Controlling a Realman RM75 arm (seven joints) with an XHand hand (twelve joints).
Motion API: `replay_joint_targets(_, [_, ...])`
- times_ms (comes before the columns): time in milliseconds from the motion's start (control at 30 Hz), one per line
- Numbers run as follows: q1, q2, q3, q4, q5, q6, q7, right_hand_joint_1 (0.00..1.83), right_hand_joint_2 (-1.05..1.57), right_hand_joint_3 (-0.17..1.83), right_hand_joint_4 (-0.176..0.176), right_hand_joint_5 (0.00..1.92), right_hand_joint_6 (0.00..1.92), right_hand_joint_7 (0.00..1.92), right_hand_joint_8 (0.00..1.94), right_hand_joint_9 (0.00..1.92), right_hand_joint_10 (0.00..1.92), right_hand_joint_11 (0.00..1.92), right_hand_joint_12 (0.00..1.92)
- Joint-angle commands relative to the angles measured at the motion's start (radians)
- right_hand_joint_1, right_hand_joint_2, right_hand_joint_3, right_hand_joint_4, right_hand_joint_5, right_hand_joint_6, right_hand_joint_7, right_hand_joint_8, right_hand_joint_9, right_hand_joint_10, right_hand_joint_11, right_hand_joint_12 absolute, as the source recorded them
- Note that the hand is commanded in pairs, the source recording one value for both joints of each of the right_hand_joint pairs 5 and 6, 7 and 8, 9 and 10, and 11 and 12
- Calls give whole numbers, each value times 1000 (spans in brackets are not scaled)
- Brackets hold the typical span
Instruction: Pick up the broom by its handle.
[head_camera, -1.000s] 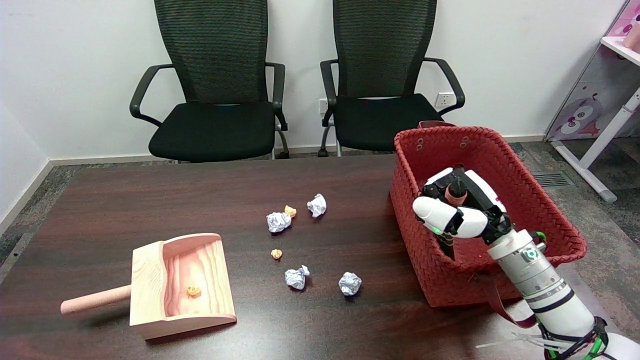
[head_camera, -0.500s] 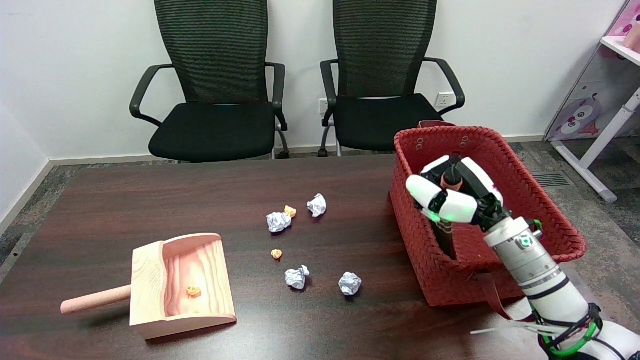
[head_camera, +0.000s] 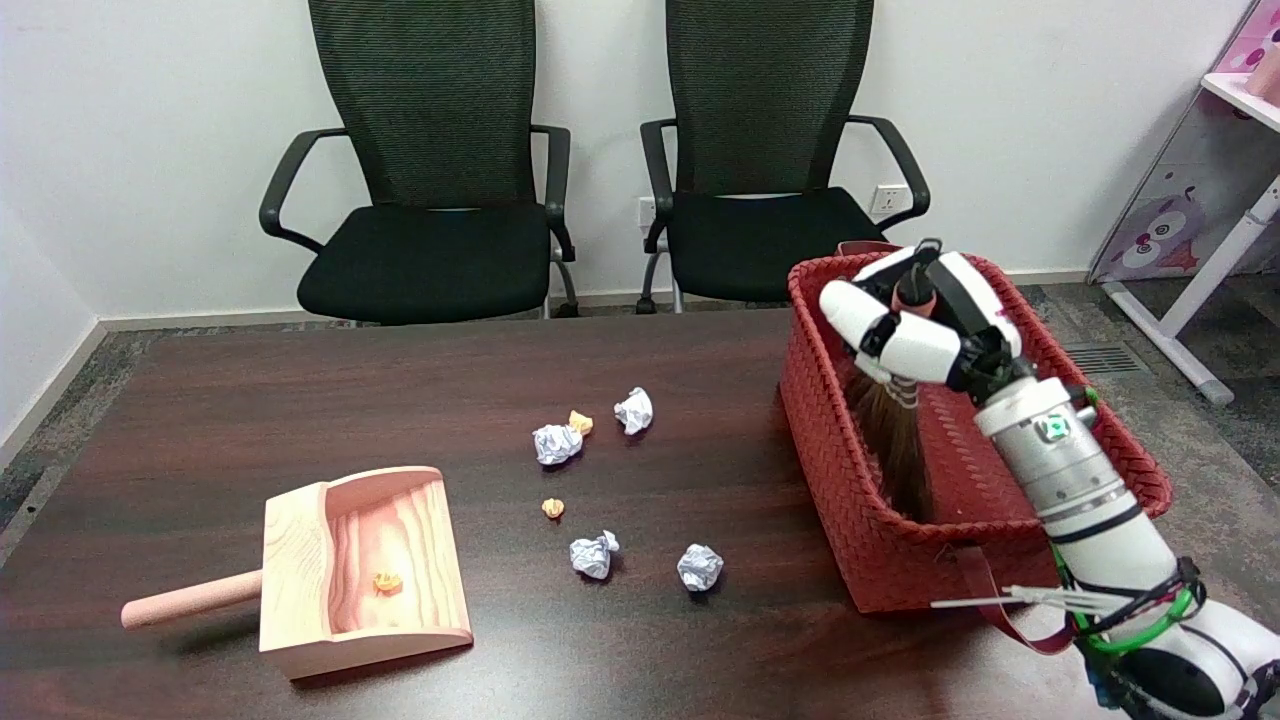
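My right hand (head_camera: 925, 320) is wrapped around the handle of the broom (head_camera: 900, 440), fingers curled closed on it, with the black tip of the handle poking out above my grip. The broom hangs nearly upright over the red woven basket (head_camera: 1110, 470), which sits at about three o'clock on the tabletop (head_camera: 300, 400). Its dark brown bristles point down at six o'clock from my hand and reach inside the basket, close to the left wall. I cannot tell whether the bristle tips touch the basket floor, since the front wall hides them. My forearm comes up from the five o'clock corner of the view and crosses over the basket's near rim.

On the bare dark wood, at roughly eight o'clock, lies the wooden dustpan (head_camera: 365, 570), its round handle pointing toward nine o'clock and a small orange scrap (head_camera: 385, 582) resting inside it. Near the middle of the tabletop are scattered crumpled white paper balls (head_camera: 557, 443) and a few small orange bits (head_camera: 552, 508), all well apart from the basket and the dustpan.

Beyond the far edge, at twelve o'clock, stand two black mesh office chairs (head_camera: 430, 180) side by side against a white wall.
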Motion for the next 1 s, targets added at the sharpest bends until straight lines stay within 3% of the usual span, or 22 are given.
replay_joint_targets(33, [24, 15, 103, -220, 262, 129, -351, 950, 1558, 882, 176, 1920, 1920, 1920, 1920, 1920, 1920, 1920, 1920])
replay_joint_targets(633, [88, 47, 319, -324, 382, 130, -373, 961, 1548, 972, 176, 1920, 1920, 1920, 1920, 1920, 1920, 1920, 1920])
replay_joint_targets(767, [180, 77, 274, -330, 421, 140, -365, 968, 1536, 985, 176, 1920, 1920, 1920, 1920, 1920, 1920, 1920, 1920])
replay_joint_targets(1000, [403, 118, 78, -338, 519, 226, -360, 950, 1511, 1025, 176, 1920, 1920, 1920, 1920, 1920, 1920, 1920, 1920])
